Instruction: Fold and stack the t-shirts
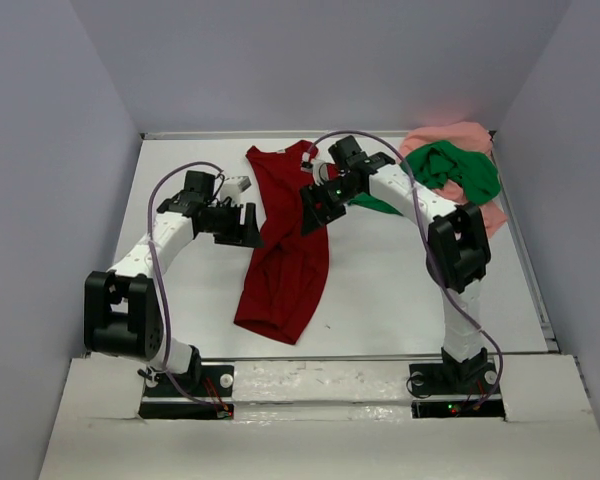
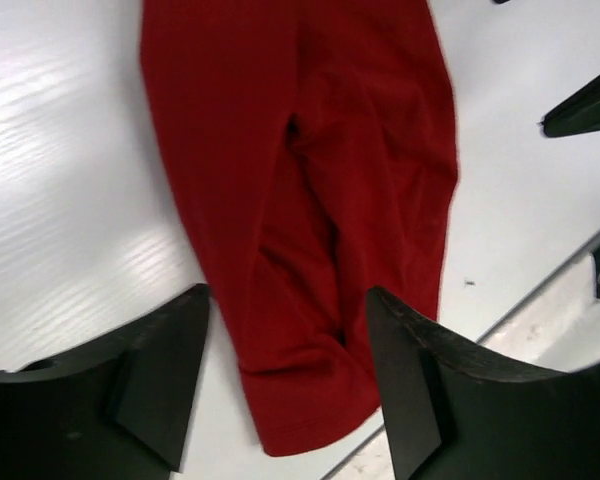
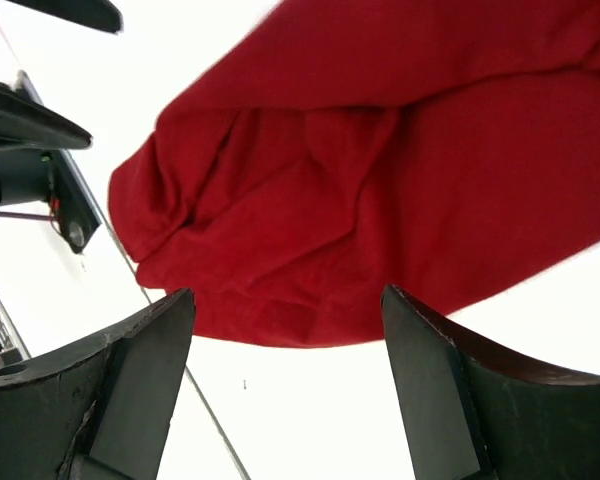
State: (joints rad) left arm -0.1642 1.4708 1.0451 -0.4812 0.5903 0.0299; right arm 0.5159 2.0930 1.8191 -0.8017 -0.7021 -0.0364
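The dark red t-shirt (image 1: 285,250) lies stretched from the table's back middle toward the front, crumpled lengthwise. It fills the left wrist view (image 2: 310,200) and the right wrist view (image 3: 380,180). My left gripper (image 1: 248,226) is open and empty, hovering at the shirt's left edge. My right gripper (image 1: 314,210) is open and empty, hovering over the shirt's right edge. The bright green t-shirt (image 1: 460,170) lies bunched on top of the pale salmon pink t-shirt (image 1: 470,140) at the back right corner.
White walls enclose the table on the left, back and right. A seam line (image 1: 380,357) runs along the table's front edge near the arm bases. A small white part is attached to the left gripper.
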